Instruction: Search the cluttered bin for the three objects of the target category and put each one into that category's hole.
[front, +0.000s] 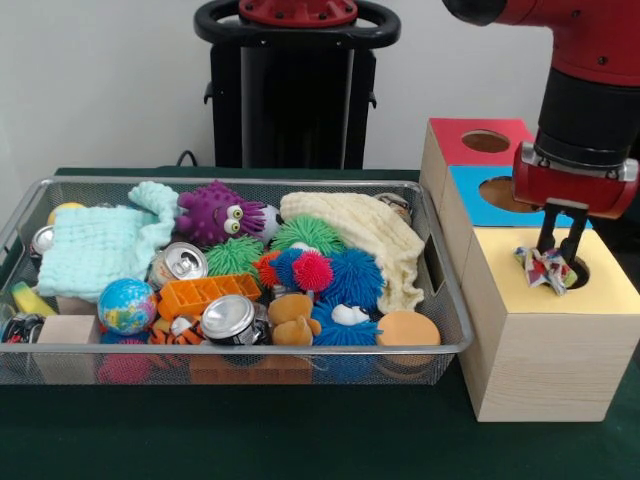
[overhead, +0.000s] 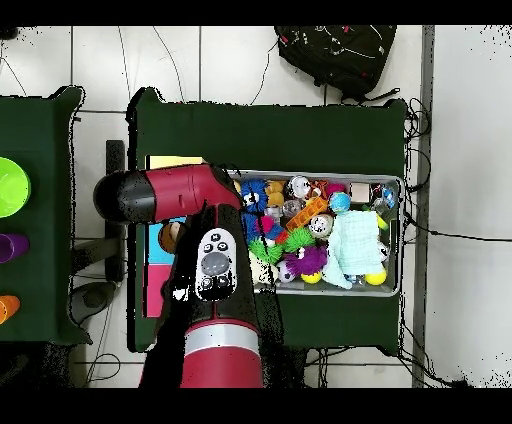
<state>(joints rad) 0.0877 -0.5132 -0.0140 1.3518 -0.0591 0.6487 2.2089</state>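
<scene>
I have the gripper (front: 560, 262) pinched shut on a crumpled, multicoloured scrap (front: 541, 268), hanging right over the yellow-topped box (front: 610, 285). What matters is the offset: the scrap's bulk sits just to the bin side of the round hole (front: 578, 272), which lies directly beneath the fingertips and slightly away from the wire bin (front: 440, 345). I judge a small shift that way, then release
</scene>
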